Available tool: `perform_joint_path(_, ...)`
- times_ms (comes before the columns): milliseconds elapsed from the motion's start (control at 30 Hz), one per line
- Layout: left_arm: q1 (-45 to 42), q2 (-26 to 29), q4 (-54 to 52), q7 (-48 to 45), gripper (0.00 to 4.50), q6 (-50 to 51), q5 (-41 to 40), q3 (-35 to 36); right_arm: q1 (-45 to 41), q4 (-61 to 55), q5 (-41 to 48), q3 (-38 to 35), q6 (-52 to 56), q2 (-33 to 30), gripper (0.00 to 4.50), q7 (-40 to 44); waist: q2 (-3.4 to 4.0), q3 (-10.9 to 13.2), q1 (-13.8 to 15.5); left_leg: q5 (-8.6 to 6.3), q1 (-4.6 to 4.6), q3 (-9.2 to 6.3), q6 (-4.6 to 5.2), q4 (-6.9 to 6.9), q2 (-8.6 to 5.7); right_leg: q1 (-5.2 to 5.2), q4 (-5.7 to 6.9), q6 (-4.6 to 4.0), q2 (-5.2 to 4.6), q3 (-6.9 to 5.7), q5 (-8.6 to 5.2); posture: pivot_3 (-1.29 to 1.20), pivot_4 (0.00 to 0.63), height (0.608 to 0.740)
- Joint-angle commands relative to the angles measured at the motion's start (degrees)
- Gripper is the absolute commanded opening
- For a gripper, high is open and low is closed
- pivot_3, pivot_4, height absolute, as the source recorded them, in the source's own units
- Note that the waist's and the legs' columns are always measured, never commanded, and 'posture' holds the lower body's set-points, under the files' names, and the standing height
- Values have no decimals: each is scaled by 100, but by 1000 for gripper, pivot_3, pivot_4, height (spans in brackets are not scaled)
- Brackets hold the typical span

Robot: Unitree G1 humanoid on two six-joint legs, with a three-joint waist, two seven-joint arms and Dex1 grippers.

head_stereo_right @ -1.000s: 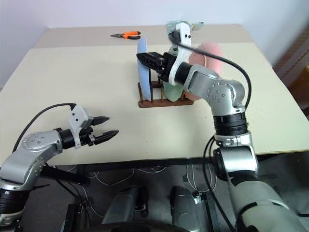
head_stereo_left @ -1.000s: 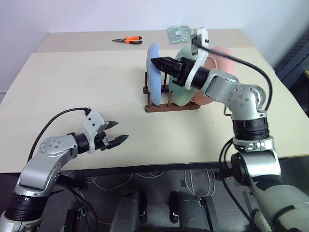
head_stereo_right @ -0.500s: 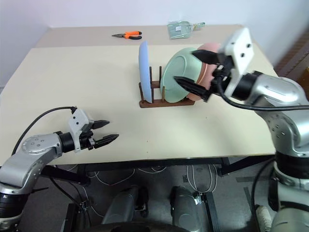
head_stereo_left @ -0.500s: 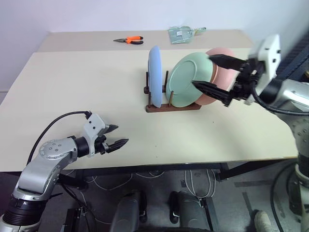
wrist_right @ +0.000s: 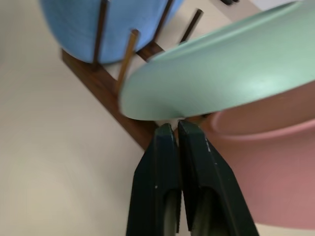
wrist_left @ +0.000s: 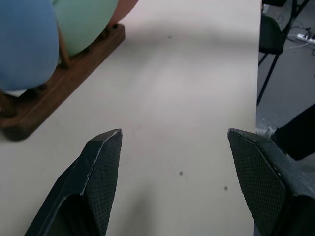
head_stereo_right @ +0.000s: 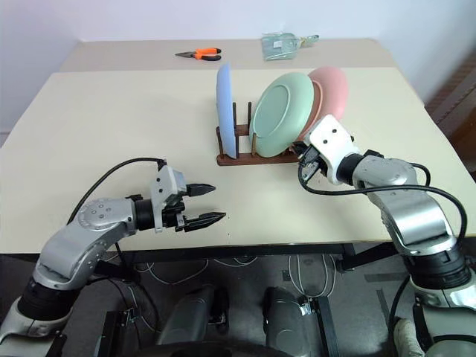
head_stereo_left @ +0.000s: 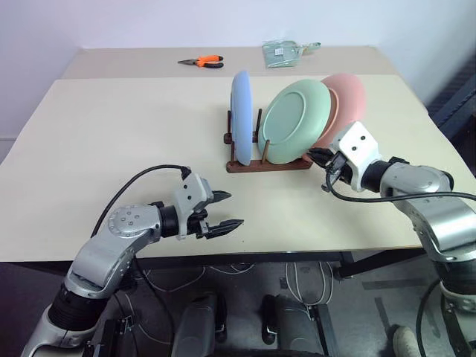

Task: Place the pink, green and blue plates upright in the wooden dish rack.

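One pink plate point(head_stereo_left: 348, 100) sits half hidden behind the green plate point(head_stereo_left: 296, 123).

Plates: light blue point(head_stereo_left: 240, 115), pale green point(head_stereo_left: 296, 123), pastel pink point(head_stereo_left: 347, 104)
Rack point(head_stereo_left: 268, 164): dark brown wood
Table point(head_stereo_left: 119, 141): plain cream
Pliers point(head_stereo_left: 202, 62): orange handles
Fingers point(wrist_right: 165, 187): black
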Motion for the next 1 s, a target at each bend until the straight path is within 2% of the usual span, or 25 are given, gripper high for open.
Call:
perform_joint_path(33, -18, -19, -256, 27, 3525, 48, -100, -29, -339, 140, -400, 135, -371, 75, 66, 83, 0, 0, -5, 0, 1, 0, -1, 0, 0, 0, 0, 0, 2, 0, 0, 0, 150, 740)
perform_joint_path(200, -36, -36, -319, 43, 3525, 118, -117, -28, -696, 250, -664, 290, -666, 296, 66, 260, 0, 0, -2, 1, 1, 0, -1, 2, 0, 1, 0, 0, 2, -1, 0, 0, 150, 740)
perform_joint_path(400, -18, -75, -365, 81, 3525, 150, -129, -40, -779, -137, -756, 282, -729, 337, 66, 502, 0, 0, 11, 1, 1, -1, -1, 3, 0, 5, -1, 1, 2, -4, -1, 0, 150, 740)
perform_joint_path(500, 28, -54, -377, 68, 3525, 143, -126, -19, -647, -55, -938, -312, -742, -117, 66, 442, 0, 0, 20, 1, 1, -2, -1, 4, 0, 6, -1, 1, 2, -4, -1, 0, 150, 740)
perform_joint_path(667, 113, 2, -333, 5, 3525, 74, -107, 7, -489, 155, -741, -1587, -507, -705, 66, 428, -1, 1, 13, 0, 4, -3, 0, 4, 0, 11, -3, 1, 1, -7, -1, 0, 150, 740)
perform_joint_path(733, 109, 1, -272, -39, 3525, 31, -87, -24, -252, 411, -922, -1838, -571, -971, 66, 432, -1, 0, 13, 0, 9, -3, -1, 3, 2, 15, -3, 1, 2, -7, -1, 0, 150, 740)
perform_joint_path(833, 76, -41, -233, -38, 3525, 11, -45, -89, 133, 699, -1183, -1745, -936, -1199, 66, 509, -4, -2, 9, -1, 20, -3, 0, 3, 2, 30, -9, 1, 2, -8, -1, 0, 150, 740)
perform_joint_path(1000, -23, -93, -167, -21, 3525, 14, -20, -125, 122, 1496, -1514, -1022, -1853, -724, 66, 459, -2, -2, -68, 2, 27, -3, -3, 3, 4, 31, -3, 0, 6, -4, -2, 0, 150, 740)
